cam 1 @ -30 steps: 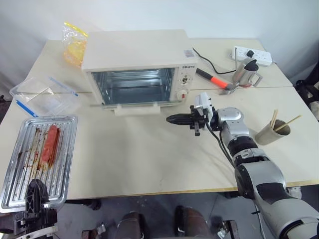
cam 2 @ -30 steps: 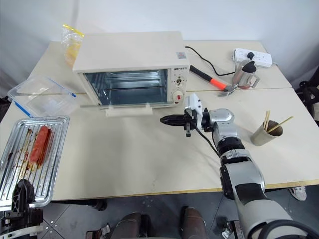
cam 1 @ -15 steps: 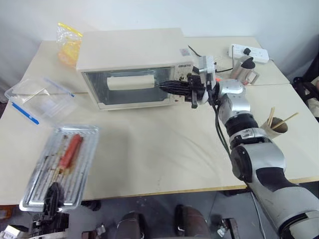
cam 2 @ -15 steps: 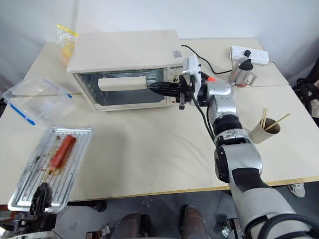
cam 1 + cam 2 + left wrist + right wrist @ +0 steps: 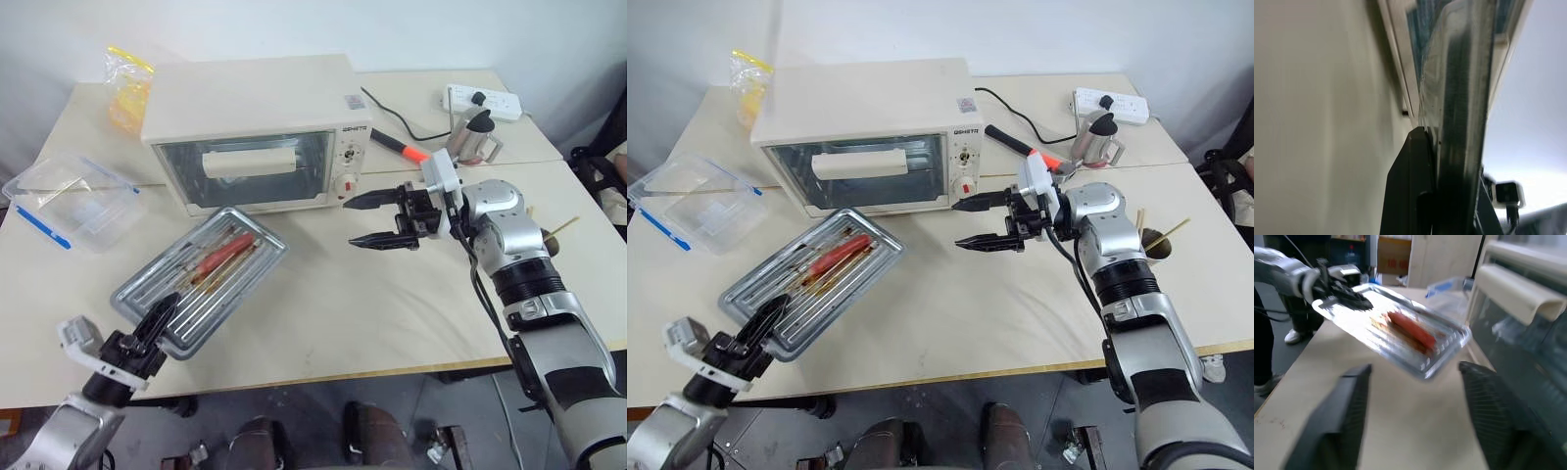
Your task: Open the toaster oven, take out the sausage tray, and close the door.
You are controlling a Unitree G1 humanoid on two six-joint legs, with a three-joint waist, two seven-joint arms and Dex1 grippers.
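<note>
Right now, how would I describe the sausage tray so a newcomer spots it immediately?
Start at the cream toaster oven at the back of the table. In front of its shut glass door is the sausage tray, held at its near edge by the left pincer. It is ribbed silvery metal with one red sausage, unlike the clear plastic container further left.

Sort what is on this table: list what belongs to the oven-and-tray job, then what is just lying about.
Job:
toaster oven
door, shut
sausage tray, clamped at its near edge by the left claw
right claw, open, empty

Lying about:
clear plastic container
yellow bag
red-handled hammer
power strip
cup of chopsticks
</note>
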